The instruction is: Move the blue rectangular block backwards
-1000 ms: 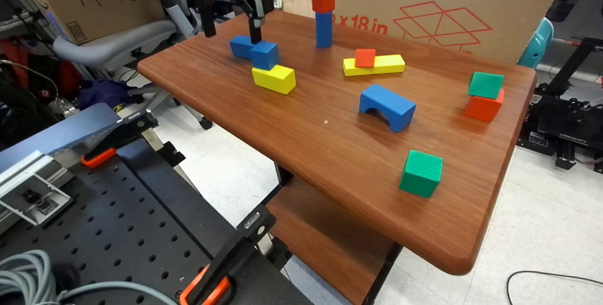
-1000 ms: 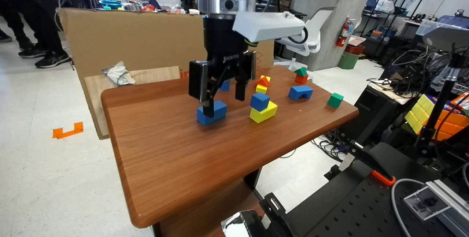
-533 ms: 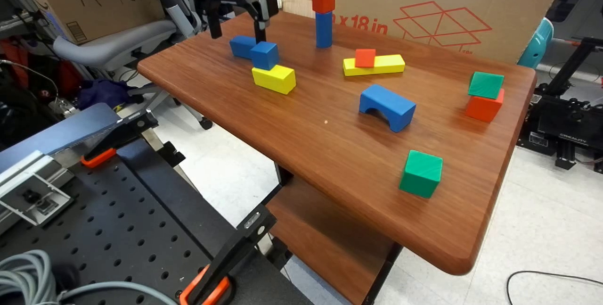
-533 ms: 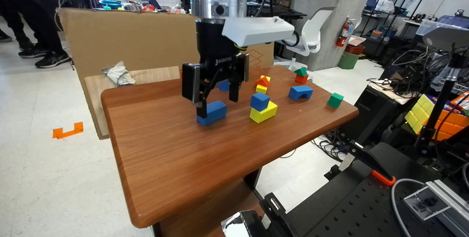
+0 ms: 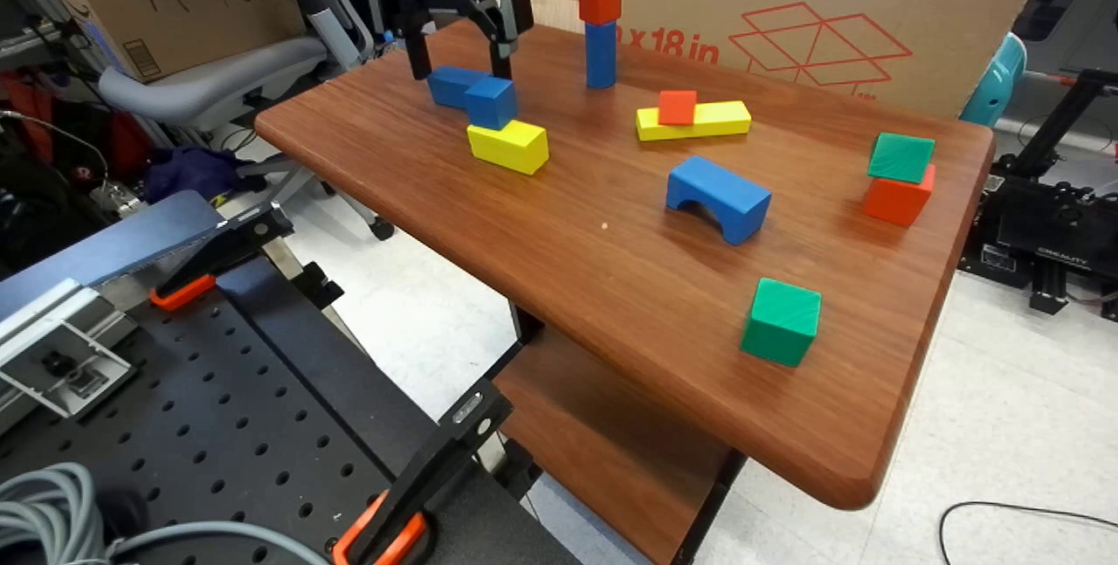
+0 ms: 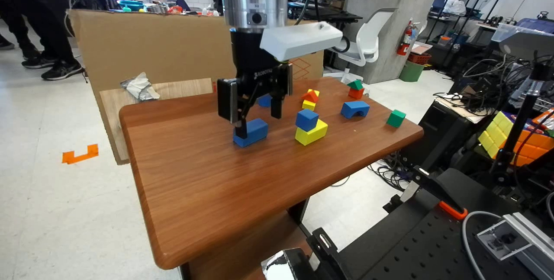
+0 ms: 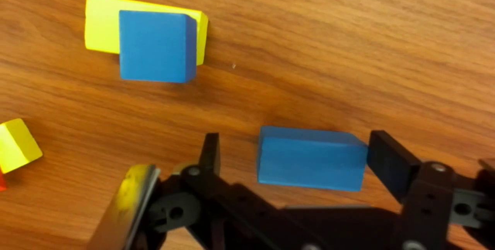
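1. Claw [image 5: 461, 76] is shifting slightly, jaws standing spread.
2. Blue brick [image 7: 311, 163] is lying between them, seemingly touching one jaw.
3. Grip is likely nearing; backward move is waiting.

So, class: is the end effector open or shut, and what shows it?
The end effector is open: in the wrist view its fingers stand apart, with bare tabletop between one and the blue rectangular block.

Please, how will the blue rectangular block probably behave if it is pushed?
The blue rectangular block is probably stiff, given its crisp edges and flat faces. Lying low on a long side, it should slide along the table rather than tip or roll. Its smooth-looking faces might slip slightly.
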Action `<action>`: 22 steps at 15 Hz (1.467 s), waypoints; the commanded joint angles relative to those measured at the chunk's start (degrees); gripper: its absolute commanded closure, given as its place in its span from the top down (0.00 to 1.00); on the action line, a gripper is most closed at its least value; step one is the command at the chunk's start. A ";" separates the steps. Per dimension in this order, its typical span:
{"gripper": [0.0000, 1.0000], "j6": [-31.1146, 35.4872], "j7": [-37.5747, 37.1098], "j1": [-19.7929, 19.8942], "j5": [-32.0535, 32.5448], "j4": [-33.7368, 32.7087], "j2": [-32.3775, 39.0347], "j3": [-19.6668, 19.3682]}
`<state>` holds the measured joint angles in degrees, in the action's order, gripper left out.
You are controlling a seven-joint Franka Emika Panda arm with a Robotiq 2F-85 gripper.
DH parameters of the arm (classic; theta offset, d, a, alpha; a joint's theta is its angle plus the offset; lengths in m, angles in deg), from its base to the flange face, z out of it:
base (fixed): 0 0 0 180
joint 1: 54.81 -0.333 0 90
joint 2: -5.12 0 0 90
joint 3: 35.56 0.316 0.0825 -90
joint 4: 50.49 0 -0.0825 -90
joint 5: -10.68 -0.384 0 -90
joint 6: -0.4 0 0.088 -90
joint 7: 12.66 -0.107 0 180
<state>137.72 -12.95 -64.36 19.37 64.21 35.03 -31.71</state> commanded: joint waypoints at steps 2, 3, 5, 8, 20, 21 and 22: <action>0.58 -1.82 -1.71 -1.32 2.07 -2.73 1.48 -1.10; 0.49 -1.82 -1.74 -1.40 2.10 -2.79 1.58 -1.07; 0.41 -1.80 -1.74 -1.53 2.16 -2.85 1.53 -1.01; 0.41 -1.00 -2.62 -1.80 1.63 -2.71 0.66 -0.81; 0.41 -2.85 -12.31 -4.14 -2.12 -16.98 7.40 0.15; 0.41 -3.26 -12.82 -4.22 -2.49 -18.08 8.45 0.18; 0.41 -3.74 -13.21 -4.21 -3.09 -19.16 9.48 0.24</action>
<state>136.75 -24.93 -68.07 18.62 50.46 40.47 -31.39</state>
